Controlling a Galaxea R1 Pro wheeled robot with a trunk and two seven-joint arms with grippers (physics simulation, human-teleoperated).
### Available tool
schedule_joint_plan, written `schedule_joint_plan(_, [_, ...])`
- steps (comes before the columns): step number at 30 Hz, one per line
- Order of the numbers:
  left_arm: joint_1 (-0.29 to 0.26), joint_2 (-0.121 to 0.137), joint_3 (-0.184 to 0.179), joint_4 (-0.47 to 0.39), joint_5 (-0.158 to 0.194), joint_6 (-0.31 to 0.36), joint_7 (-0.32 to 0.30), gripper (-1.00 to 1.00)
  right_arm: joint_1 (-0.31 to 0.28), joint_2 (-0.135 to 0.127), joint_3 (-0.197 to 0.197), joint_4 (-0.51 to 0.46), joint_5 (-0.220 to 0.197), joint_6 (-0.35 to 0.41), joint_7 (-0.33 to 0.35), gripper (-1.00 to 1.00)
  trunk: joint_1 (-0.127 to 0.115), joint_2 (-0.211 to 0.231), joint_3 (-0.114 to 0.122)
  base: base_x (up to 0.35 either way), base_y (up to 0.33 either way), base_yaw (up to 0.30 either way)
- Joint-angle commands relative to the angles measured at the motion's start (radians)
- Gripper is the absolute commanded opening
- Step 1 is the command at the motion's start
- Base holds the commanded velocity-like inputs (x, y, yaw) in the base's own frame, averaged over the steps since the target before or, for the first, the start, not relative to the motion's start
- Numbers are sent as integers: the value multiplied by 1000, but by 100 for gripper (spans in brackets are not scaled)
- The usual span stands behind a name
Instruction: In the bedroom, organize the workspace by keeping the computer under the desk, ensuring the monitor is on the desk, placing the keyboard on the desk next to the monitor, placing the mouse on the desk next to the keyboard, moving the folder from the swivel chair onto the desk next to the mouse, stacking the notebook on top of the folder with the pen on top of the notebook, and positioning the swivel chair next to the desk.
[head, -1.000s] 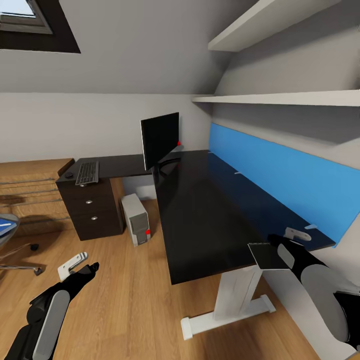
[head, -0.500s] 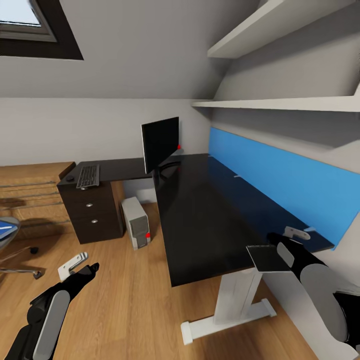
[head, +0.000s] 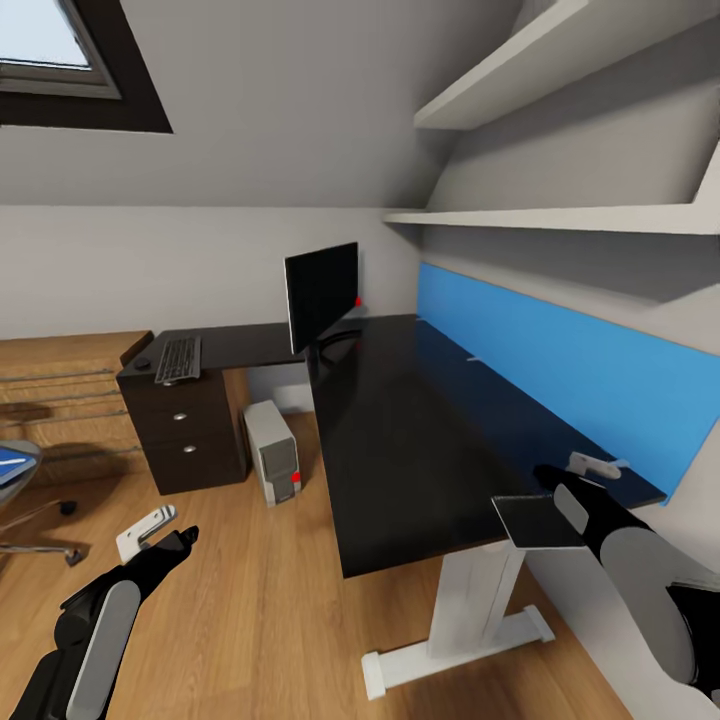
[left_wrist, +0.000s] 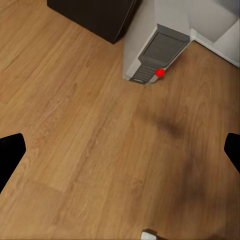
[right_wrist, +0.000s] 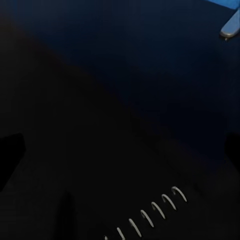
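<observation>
At desk (head: 400, 420) near corner | right tool (head: 560, 505) open by notebook (head: 535, 520) | left tool (head: 165, 530) released

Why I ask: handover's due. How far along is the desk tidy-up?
Done: computer under the desk, monitor on it, keyboard and mouse side by side on its far wing. In hand: nothing; the right claw is open by the notebook at the desk's near edge. Left: the folder lies on the chair, which stands away from the desk; then stacking.
</observation>
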Motion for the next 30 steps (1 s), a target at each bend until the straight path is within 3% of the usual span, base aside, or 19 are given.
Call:
schedule_joint_plan(1, [-1,0,0,-1,11,3,9,100,0,0,-2,-3,-3,6,-3,100,0,0,1,0,0,0])
schedule_joint_plan(19, [-1,-1,-7,14,9,3,9,100,22,7,-4,-98,-3,74,-3,100,0,0,29,0,0,0])
schedule_joint_plan(27, [-1,-2,-8,20,9,3,9,100,120,8,-4,-305,-6,193,-4,100,0,0,41,0,0,0])
schedule_joint_plan(30, [-1,-2,-8,23,9,3,9,100,189,9,-4,-424,-9,235,-7,100,0,0,43,0,0,0])
